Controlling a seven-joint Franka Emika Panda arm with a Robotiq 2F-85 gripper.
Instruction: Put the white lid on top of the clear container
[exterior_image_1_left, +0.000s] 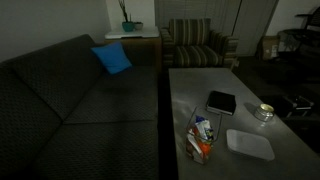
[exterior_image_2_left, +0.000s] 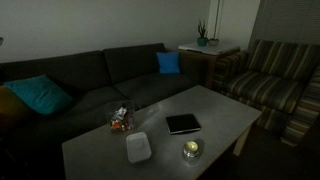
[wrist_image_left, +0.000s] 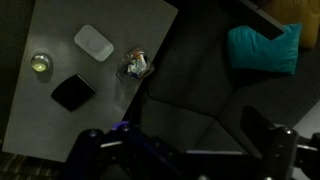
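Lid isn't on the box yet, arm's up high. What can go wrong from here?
1. The thin flat white plastic lid lies flush on the grey table; the open tool may slide it instead of gripping it.
2. The small clear plastic container stands near the table edge by the dark sofa; a hard press could shove it off.
3. Dim light may spoil alignment.

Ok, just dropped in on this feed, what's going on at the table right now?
Nothing is being handled yet. In the wrist view the gripper hangs high above the sofa and table, open and empty. The white lid lies flat on the table, apart from the clear container, which stands near the sofa-side edge. A black flat square and a small shiny dish also sit on the table. The lid is not yet on the container.
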